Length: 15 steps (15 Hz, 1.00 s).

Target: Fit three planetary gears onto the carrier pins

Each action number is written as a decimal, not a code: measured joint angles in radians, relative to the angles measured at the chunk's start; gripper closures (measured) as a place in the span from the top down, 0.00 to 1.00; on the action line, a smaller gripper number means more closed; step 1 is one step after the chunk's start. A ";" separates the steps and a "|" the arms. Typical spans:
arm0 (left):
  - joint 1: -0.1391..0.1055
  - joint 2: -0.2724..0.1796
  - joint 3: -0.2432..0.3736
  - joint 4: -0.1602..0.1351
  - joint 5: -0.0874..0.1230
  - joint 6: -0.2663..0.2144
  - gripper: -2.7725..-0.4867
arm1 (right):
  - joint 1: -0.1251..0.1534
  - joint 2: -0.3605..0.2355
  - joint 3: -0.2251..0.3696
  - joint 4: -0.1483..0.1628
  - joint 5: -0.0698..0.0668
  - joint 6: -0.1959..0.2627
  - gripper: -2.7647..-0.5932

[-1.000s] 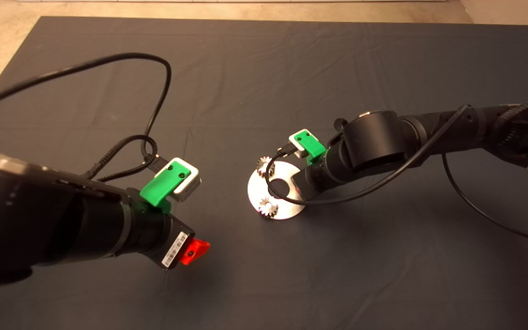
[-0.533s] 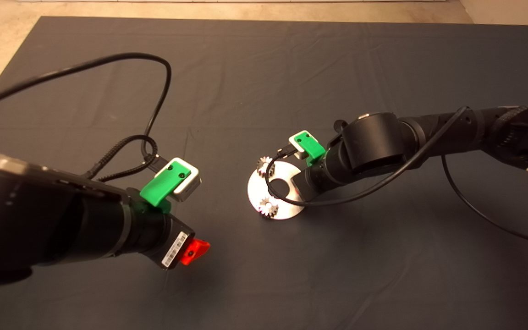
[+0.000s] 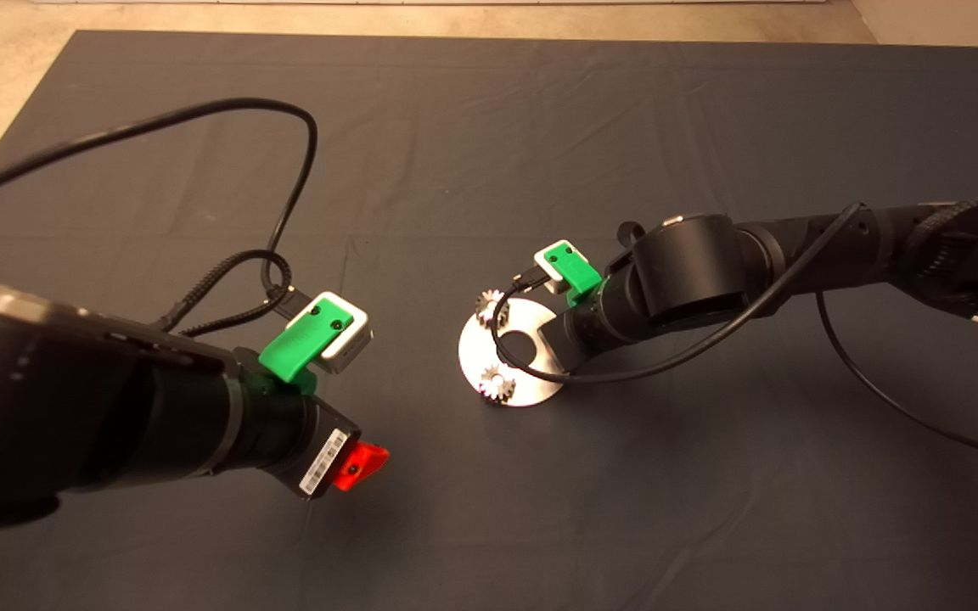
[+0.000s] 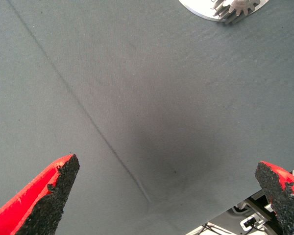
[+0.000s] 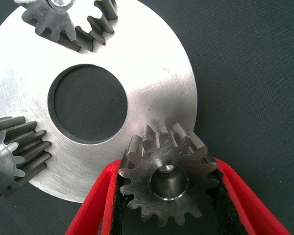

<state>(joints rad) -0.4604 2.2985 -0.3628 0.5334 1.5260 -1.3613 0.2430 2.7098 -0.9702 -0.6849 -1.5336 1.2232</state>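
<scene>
From the head camera I see the disc point(image 3: 513, 363) lying flat on the dark mat point(image 3: 489, 153), about mid-tabletop and a little toward the right edge. Two planetary gears sit flat on it with their centre holes facing up: one gear point(image 3: 497, 383) on the disc's near rim, another gear point(image 3: 487, 307) on its far-left rim. My right hand point(image 3: 550, 341) comes in from the right edge and covers the disc's right side, its black cable point(image 3: 710, 335) looping across the disc's centre hole. My left hand point(image 3: 362, 465) is parked over bare mat toward the near-left of the tabletop, well apart from the disc. A white barcode label point(image 3: 324, 461) shows on its wrist; I cannot read it.

In the left wrist camera the two red fingers point(image 4: 36, 198) stand wide apart with nothing between them, only mat below. The disc's edge with one gear point(image 4: 235, 9) shows beyond them.

In the right wrist camera the third gear point(image 5: 167, 178) is clamped between the black pads point(image 5: 224, 205) of my right hand, its flat face and bore toward the camera and its axis upright. It sits at the disc's rim, and a carrier pin point(image 5: 168, 169) tip glints inside the bore. I cannot tell whether it is fully seated.
</scene>
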 joint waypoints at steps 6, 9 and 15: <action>0.000 0.000 0.000 0.000 0.000 0.000 0.93 | -0.001 0.000 -0.005 -0.002 0.003 -0.007 0.21; 0.000 -0.002 0.000 0.000 0.000 0.000 0.93 | -0.001 0.000 -0.009 -0.002 0.006 -0.007 0.21; 0.000 -0.002 0.000 0.000 0.000 0.000 0.93 | -0.002 0.006 -0.018 -0.002 0.003 -0.007 0.22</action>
<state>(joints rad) -0.4604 2.2962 -0.3628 0.5334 1.5260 -1.3613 0.2414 2.7155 -0.9885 -0.6868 -1.5302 1.2157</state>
